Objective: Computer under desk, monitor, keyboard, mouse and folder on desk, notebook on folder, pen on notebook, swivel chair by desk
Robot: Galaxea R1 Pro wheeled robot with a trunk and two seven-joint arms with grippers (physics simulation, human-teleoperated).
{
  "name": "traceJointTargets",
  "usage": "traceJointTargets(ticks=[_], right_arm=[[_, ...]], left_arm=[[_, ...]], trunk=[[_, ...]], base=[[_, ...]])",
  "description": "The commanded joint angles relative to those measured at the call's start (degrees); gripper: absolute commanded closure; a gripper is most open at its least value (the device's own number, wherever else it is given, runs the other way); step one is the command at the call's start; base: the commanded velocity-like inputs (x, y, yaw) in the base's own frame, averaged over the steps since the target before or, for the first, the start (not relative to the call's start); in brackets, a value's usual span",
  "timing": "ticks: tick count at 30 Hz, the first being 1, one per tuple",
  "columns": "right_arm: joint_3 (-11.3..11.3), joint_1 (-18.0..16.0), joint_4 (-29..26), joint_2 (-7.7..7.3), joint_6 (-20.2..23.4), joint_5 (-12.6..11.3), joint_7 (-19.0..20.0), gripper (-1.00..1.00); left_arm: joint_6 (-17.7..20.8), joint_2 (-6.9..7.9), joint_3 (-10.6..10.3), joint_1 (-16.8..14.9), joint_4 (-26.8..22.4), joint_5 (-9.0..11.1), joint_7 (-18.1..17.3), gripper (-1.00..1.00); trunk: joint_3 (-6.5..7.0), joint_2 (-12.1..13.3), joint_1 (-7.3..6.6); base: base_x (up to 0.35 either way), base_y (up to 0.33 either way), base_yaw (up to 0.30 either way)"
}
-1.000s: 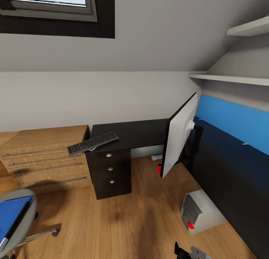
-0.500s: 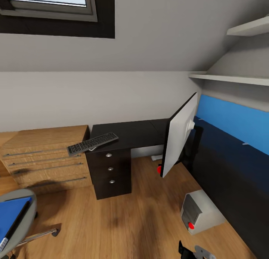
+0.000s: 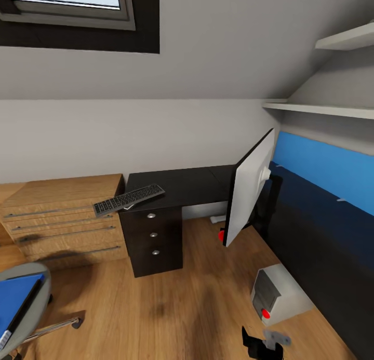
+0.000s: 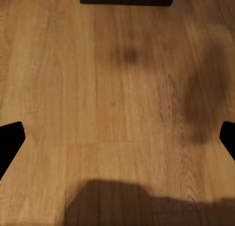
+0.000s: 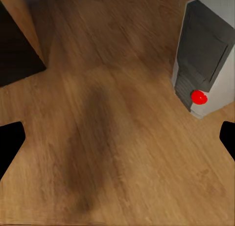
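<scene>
Keyboard (image 3: 129,199) lies slantwise (overhanging desk (image 3: 182,186) edge).

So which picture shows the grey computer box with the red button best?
The right wrist view: the grey computer box looks big and close there, with its dark front panel and red button clear. The head view shows the whole box smaller, standing on the wooden floor by the black desk.

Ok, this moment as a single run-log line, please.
grippers: left open, right open, both empty | keyboard: overhanging desk corner | folder: on swivel chair | computer: on floor
</scene>
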Motion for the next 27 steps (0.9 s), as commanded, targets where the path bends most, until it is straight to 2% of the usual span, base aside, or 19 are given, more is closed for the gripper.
traceJointTargets(ticks=[1,4,6,7,8,10,11,13,15,19,22,23,25,27], right_arm=[[0.7,-0.1,-0.2,-0.06,-0.1,-0.4,0.6,-1.0],[1.8,-0.1,-2.9,-0.91,1.1,0.2,0.6,-1.0],[2.4,-0.2,-7.7,-3.06,5.0,0.4,0.3,-1.0],[2.5,-0.2,-12.3,-5.02,9.6,0.5,0.1,-1.0],[2.6,-0.2,-14.1,-5.65,11.1,0.5,0.1,-1.0],[2.6,-0.2,-21.5,-8.04,17.0,0.5,-0.5,-1.0],[2.6,-0.2,-26.6,-9.44,21.1,0.5,-2.3,-1.0],[2.5,-0.2,-31.2,-10.57,24.5,0.5,-4.8,-1.0],[2.5,-0.2,-34.2,-11.35,26.2,0.5,-6.7,-1.0],[2.2,-0.2,-43.3,-13.93,31.3,0.5,-12.4,-1.0],[0.2,-0.2,-47.1,-15.71,33.6,0.5,-14.7,-1.0],[-1.3,-0.2,-48.1,-16.24,34.0,0.5,-15.1,-1.0],[-3.6,-0.3,-49.9,-16.89,35.7,0.5,-15.5,-1.0],[-4.5,-0.8,-50.6,-17.44,37.6,0.6,-15.5,-1.0]], left_arm=[[-0.1,0.05,0.0,0.0,0.0,0.3,0.0,-1.0],[0.0,0.19,0.1,0.0,0.2,0.3,0.1,-1.0],[0.0,0.28,0.2,0.0,0.3,0.3,0.1,-1.0],[0.0,0.32,0.2,0.0,0.3,0.3,0.1,-1.0],[0.1,0.32,0.2,0.0,0.3,0.3,0.1,-1.0],[0.1,0.41,0.3,0.0,0.3,0.4,0.2,-1.0],[0.1,0.46,0.3,0.0,0.3,0.4,0.2,-1.0],[0.2,0.49,0.3,0.0,0.3,0.4,0.2,-1.0],[0.2,0.5,0.3,0.0,0.3,0.4,0.2,-1.0],[0.2,0.52,0.4,0.0,0.3,0.4,0.3,-1.0],[0.3,0.52,0.4,0.0,0.1,0.4,0.5,-1.0],[0.4,0.52,0.4,0.0,0.0,0.4,1.1,-1.0],[0.4,0.52,0.4,0.0,-0.2,0.4,3.9,-1.0],[0.4,0.39,0.4,-0.1,-0.2,0.4,6.8,-1.0]], trunk=[[-0.05,0.0,0.0],[-0.05,0.0,0.0],[-0.05,0.0,0.0],[-0.05,0.0,0.0],[-0.05,0.0,0.0],[-0.05,0.0,0.0],[-0.05,0.0,0.0],[-0.05,0.0,0.0],[-0.05,0.0,0.0],[-0.05,0.0,0.0],[-0.05,0.0,0.0],[-0.05,0.0,0.0],[-0.05,0.0,0.0],[-0.05,0.0,0.0]], base=[[0.0,0.0,0.0],[0.0,0.0,0.0],[0.0,0.0,0.0],[0.0,0.0,0.0],[0.0,0.0,0.0],[0.0,0.0,0.0],[0.0,0.0,0.0],[0.0,0.0,0.0],[0.0,0.0,0.0],[0.0,0.0,0.0],[0.0,0.0,0.0],[0.0,0.0,0.0],[0.0,0.0,0.0],[0.0,0.0,0.0]])
